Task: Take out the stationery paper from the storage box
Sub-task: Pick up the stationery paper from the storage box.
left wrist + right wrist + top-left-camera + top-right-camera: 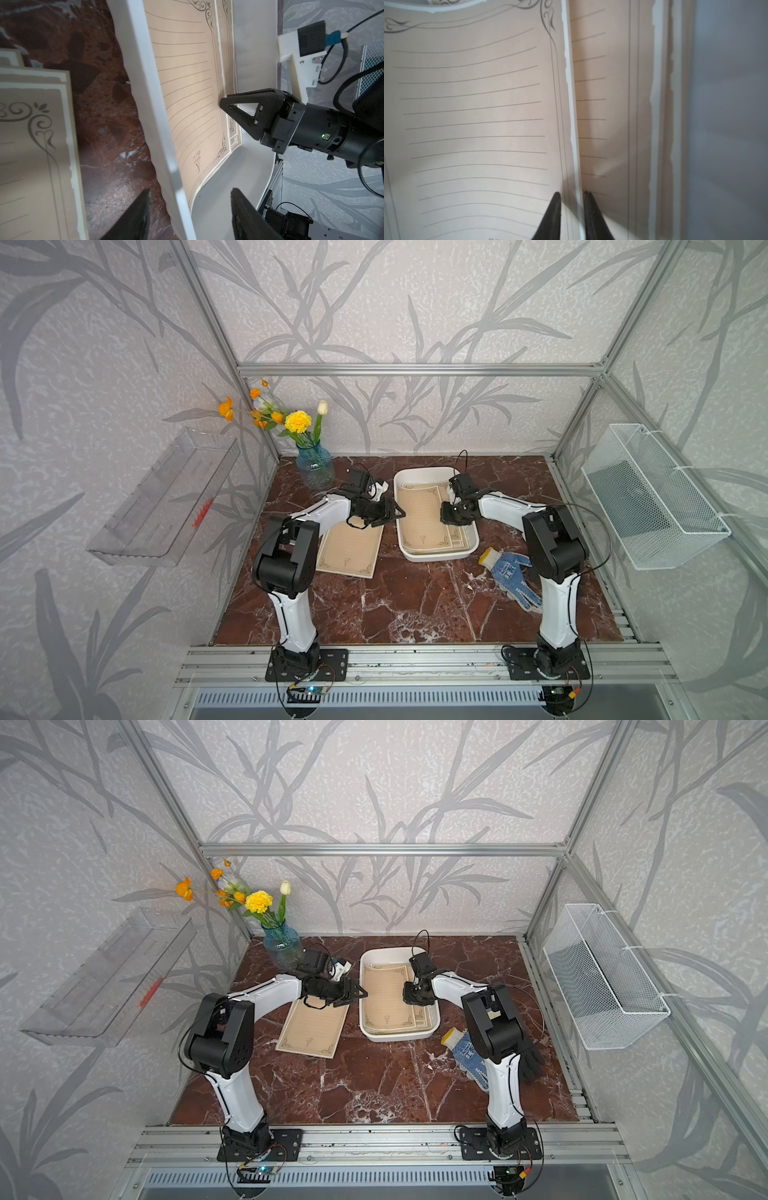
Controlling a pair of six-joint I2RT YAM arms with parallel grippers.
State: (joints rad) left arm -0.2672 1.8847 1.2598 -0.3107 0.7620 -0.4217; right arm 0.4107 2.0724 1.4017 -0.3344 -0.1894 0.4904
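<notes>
At least three sheets of stationery paper [422, 514] lay in the one storage box [436, 558], two or more loose sheets [351, 549] lay beside it on the tabletop [415, 605], the right gripper [572, 195] held its jaws almost together around the top sheet's edge, though I could not tell if they pinched it, and the left gripper [191, 191] kept its jaws spread.

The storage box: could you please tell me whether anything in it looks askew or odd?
Yes. The top sheet in the storage box lies skewed across the sheets beneath, which fan out past it, and it bows upward where the right tool straddles its long edge.
</notes>
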